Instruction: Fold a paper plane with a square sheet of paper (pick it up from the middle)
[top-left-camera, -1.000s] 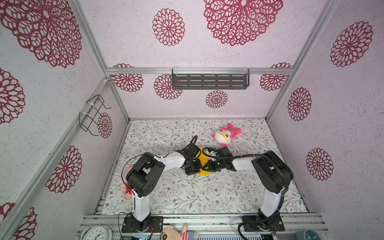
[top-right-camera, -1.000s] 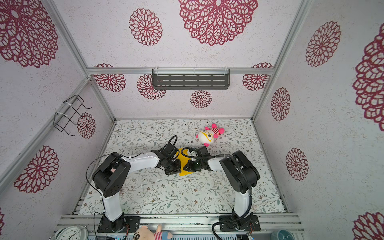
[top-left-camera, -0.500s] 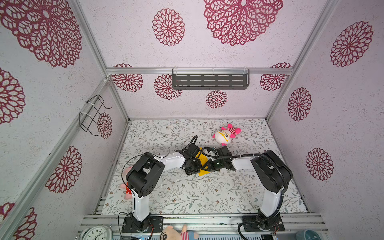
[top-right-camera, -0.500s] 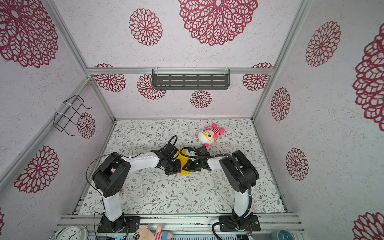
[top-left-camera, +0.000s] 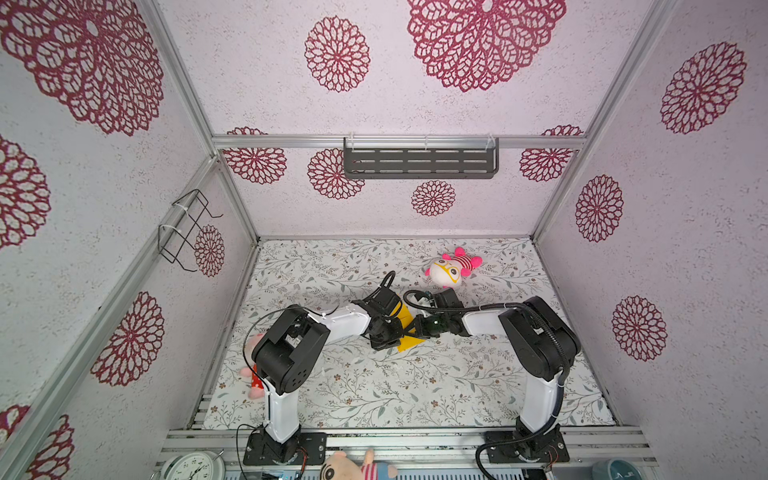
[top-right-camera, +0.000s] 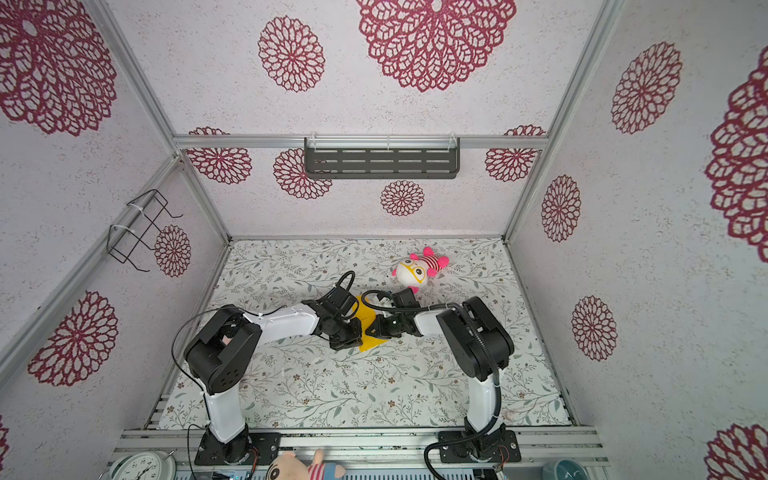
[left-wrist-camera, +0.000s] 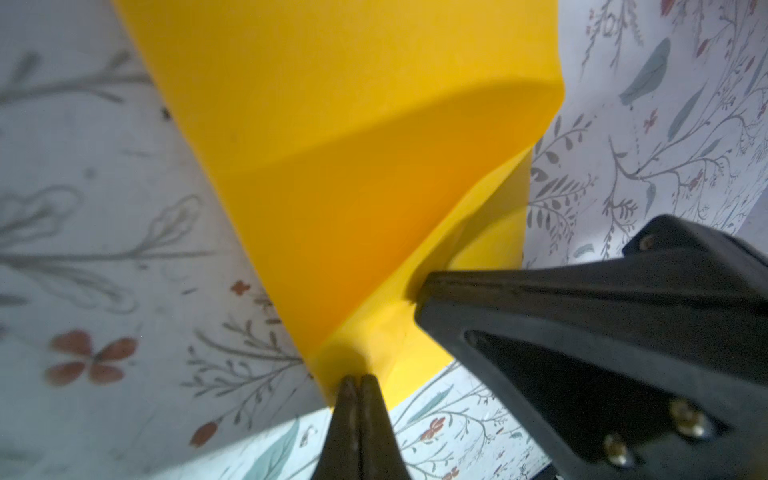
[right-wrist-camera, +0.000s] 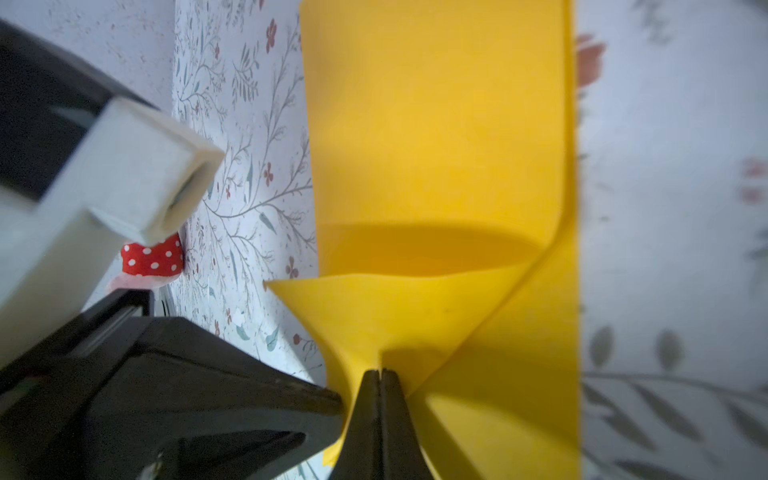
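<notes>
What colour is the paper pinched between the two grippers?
Plain yellow-orange, unmarked. The sheet of paper shows best in the right wrist view.

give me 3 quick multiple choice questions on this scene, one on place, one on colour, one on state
1. The paper is: A) over the middle of the table B) on the wall shelf C) by the clock
2. Its colour: A) white B) yellow C) pink
3. The left gripper and right gripper are: A) both open B) one open C) both shut on the paper

Answers: 1 A, both top views show it there; 2 B, yellow in every view; 3 C, each wrist view shows closed tips pinching it.
</notes>
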